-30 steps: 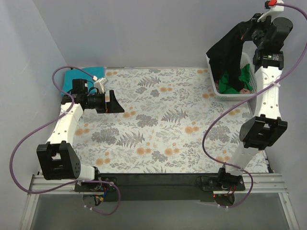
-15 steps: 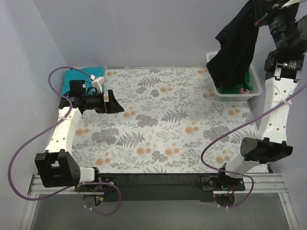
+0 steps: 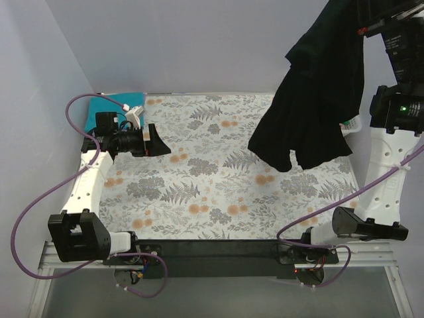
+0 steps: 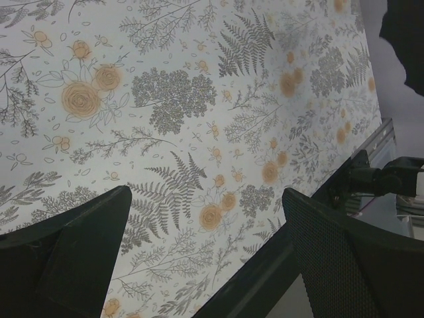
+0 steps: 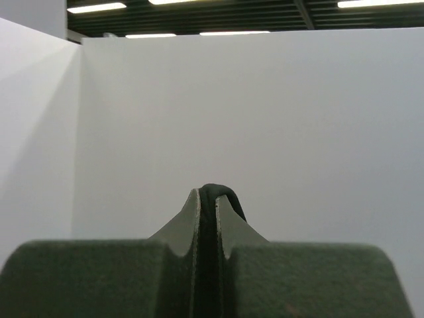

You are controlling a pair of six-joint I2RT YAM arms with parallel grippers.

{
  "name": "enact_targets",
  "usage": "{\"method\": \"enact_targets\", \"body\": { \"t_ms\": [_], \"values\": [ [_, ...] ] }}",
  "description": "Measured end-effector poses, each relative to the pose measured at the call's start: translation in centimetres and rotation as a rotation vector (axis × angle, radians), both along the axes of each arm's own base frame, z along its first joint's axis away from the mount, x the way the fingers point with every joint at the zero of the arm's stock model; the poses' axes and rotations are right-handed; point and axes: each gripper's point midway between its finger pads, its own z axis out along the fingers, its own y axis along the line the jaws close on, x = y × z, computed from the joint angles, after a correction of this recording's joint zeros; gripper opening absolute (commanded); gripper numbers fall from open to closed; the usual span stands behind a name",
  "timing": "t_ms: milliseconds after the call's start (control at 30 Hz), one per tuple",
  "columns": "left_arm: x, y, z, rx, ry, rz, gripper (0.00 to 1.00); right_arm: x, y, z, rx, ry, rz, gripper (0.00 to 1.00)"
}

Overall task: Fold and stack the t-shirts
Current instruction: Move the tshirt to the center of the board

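One black t-shirt (image 3: 318,99) hangs bunched below the right gripper (image 3: 358,8) in the top view. It is held high, and the white basket (image 3: 351,124) is almost hidden behind the drape. To do this step well, I judge the arm should carry the shirt toward the middle of the floral table cover (image 3: 212,179). It should then lower until the dangling end lands first and draw back so the cloth lays out flat rather than in a heap. The left gripper (image 3: 159,140) waits well to the left of the shirt, and a teal t-shirt (image 3: 109,106) lies folded behind it.

From the left wrist, the left gripper (image 4: 212,265) is spread wide with nothing between its fingers and only table cover (image 4: 199,99) beneath. A corner of the black t-shirt (image 4: 407,33) shows far ahead, to the upper right. This gripper could catch a free edge once the shirt comes down.

From the right wrist, the right gripper (image 5: 207,225) is closed tight on a thin fold of the black t-shirt (image 5: 212,195), which pokes just past the tips. The cloth looks soft, plain and limp, so it will likely twist as it is carried.
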Motion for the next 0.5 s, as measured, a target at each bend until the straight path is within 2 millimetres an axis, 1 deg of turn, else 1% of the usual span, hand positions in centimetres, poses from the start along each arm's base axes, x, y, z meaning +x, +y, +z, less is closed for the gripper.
{"method": "enact_targets", "body": {
  "t_ms": [67, 200, 267, 367, 500],
  "values": [
    [0.2, 0.1, 0.0, 0.006, -0.002, 0.013, 0.98, -1.1, 1.8, -0.2, -0.006, 0.0, 0.065, 0.01],
    [0.7, 0.8, -0.4, 0.037, 0.005, 0.056, 0.98, -3.2, 6.6, -1.7, -0.022, 0.03, 0.233, 0.01],
    [0.9, 1.0, -0.4, 0.042, 0.008, 0.075, 0.98, -3.9, 8.4, -2.3, -0.033, 0.044, 0.304, 0.01],
    [1.1, 1.2, -0.2, 0.031, 0.009, 0.092, 0.98, -4.2, 10.4, -3.1, -0.03, 0.075, 0.381, 0.01],
    [1.5, 1.6, 0.2, 0.018, 0.009, 0.116, 0.98, -4.0, 13.4, -4.3, -0.032, 0.129, 0.478, 0.01]
  ]
}}
